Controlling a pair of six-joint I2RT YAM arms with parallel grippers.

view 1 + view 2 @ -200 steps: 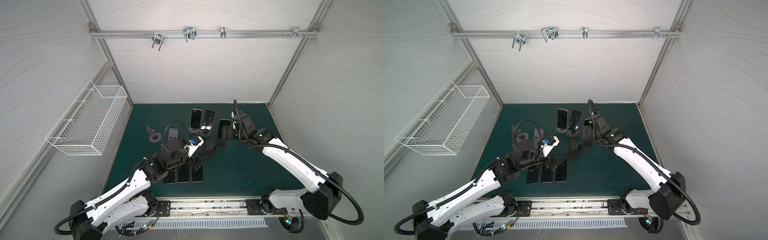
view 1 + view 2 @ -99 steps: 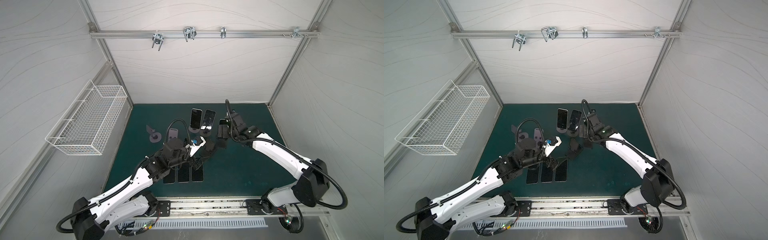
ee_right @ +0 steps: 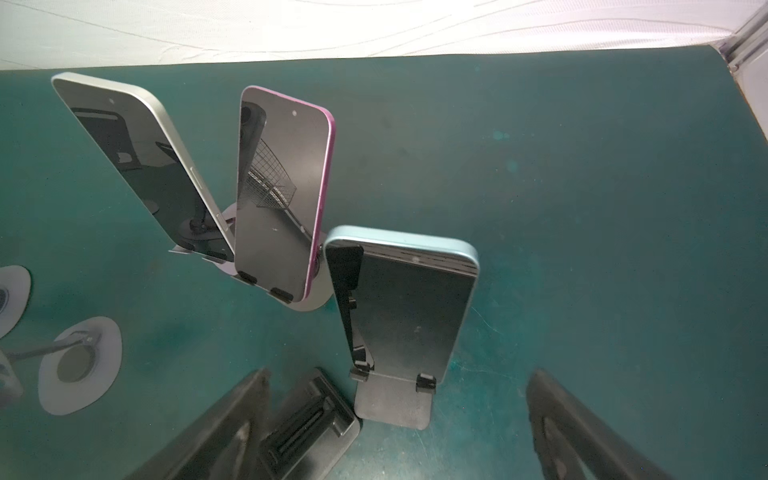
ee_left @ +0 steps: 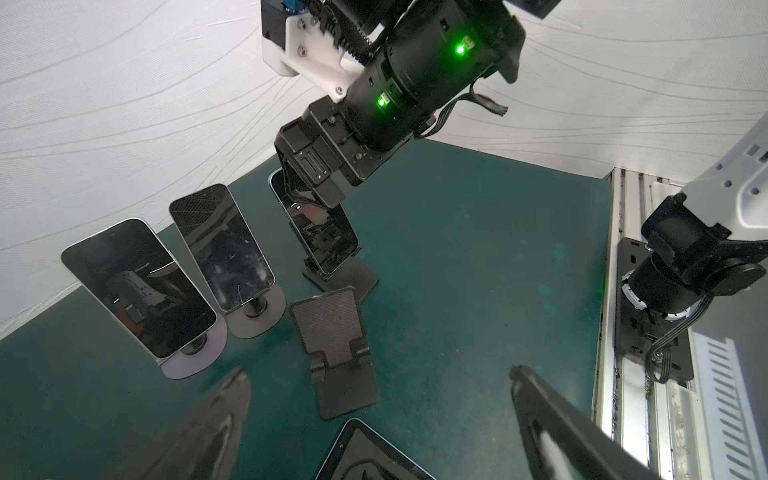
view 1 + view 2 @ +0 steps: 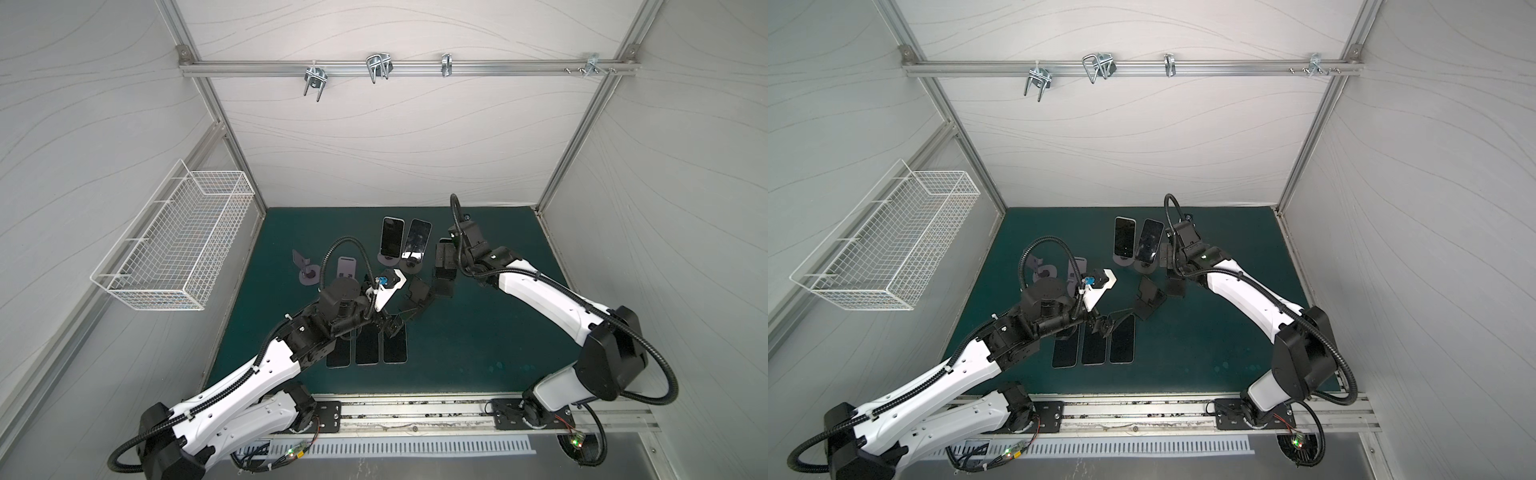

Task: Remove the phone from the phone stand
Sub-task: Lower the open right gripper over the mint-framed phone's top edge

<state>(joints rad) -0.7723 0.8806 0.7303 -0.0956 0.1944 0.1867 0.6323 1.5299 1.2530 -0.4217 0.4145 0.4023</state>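
Observation:
A light-blue phone (image 3: 409, 307) leans upright on a black folding stand (image 3: 395, 401) on the green mat. My right gripper (image 3: 399, 376) hangs just above its top edge, open, with one finger on either side and nothing held. The left wrist view shows the same phone (image 4: 322, 237) under the right gripper (image 4: 316, 174). In both top views that gripper (image 5: 444, 257) (image 5: 1167, 257) covers most of the phone. My left gripper (image 5: 390, 326) (image 4: 379, 370) stands open and empty over the flat phones near the front.
Two more phones, pink-edged (image 3: 282, 195) and silver (image 3: 141, 162), stand on round stands beside it. An empty black stand (image 4: 336, 345) sits close by. Three phones (image 5: 367, 347) lie flat. Empty grey stands (image 5: 309, 272) are at the left; a wire basket (image 5: 178, 241) hangs on the wall.
My right arm has swung left and back, bringing its gripper over the light-blue phone, and its jaws have opened slightly wider. The left arm has hardly moved.

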